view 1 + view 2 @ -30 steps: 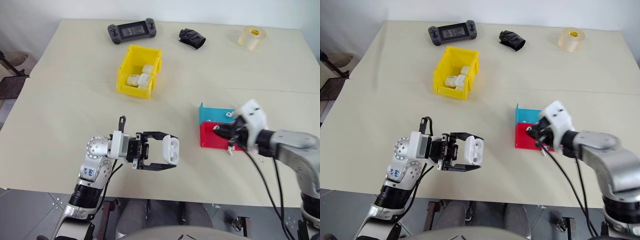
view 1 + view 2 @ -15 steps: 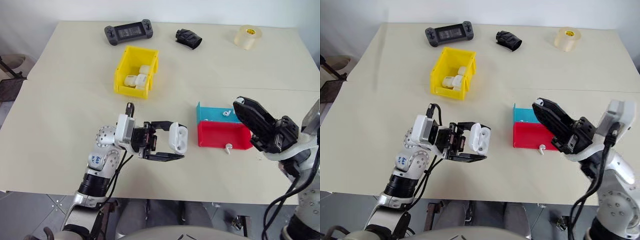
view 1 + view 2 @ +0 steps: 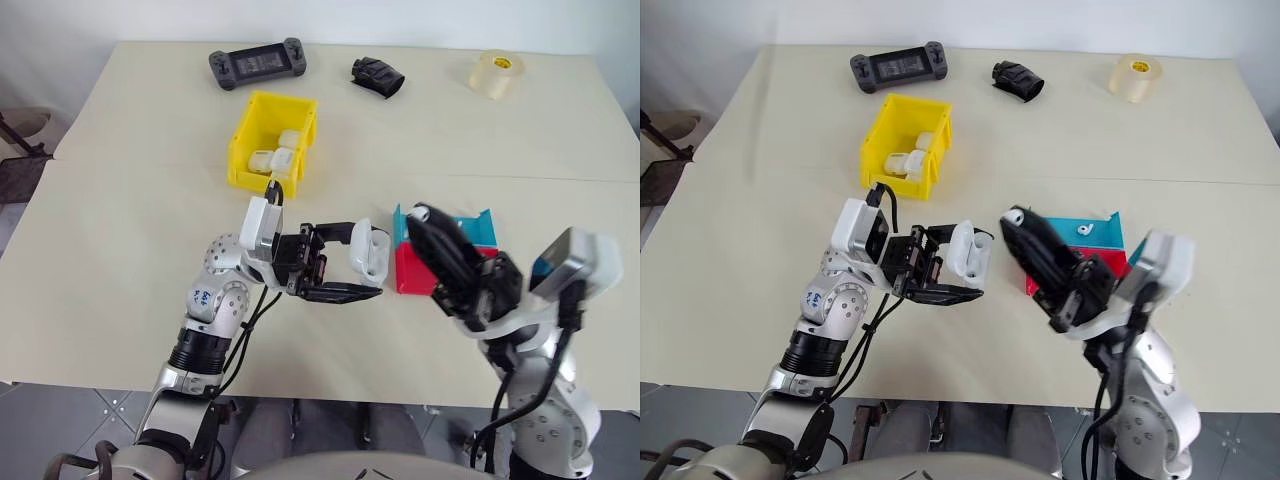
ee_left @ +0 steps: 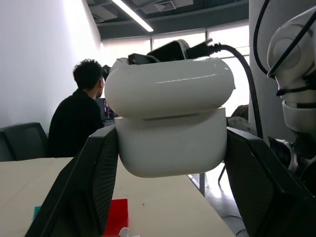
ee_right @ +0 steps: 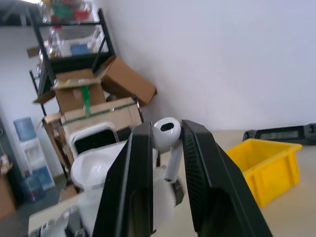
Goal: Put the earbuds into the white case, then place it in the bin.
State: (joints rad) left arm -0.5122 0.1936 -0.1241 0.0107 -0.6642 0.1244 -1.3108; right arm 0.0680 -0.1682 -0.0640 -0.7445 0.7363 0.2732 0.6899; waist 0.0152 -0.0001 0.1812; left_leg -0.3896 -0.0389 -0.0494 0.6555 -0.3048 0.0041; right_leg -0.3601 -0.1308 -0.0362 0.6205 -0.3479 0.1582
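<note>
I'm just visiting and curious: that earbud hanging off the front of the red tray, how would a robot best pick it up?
Probably by the round head of the earbud near the red tray, coming from above: it looks tiny, so an end effector's fingers would pinch across it. Its exact pose is hard to tell.

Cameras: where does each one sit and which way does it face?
Head pair: above, looking down at the beige table; both arms show.
Left wrist: along the left gripper clamping the glossy white rounded case.
Right wrist: along the right gripper pinching a tiny white earbud.
Shared: the bright yellow plastic bin.
</note>
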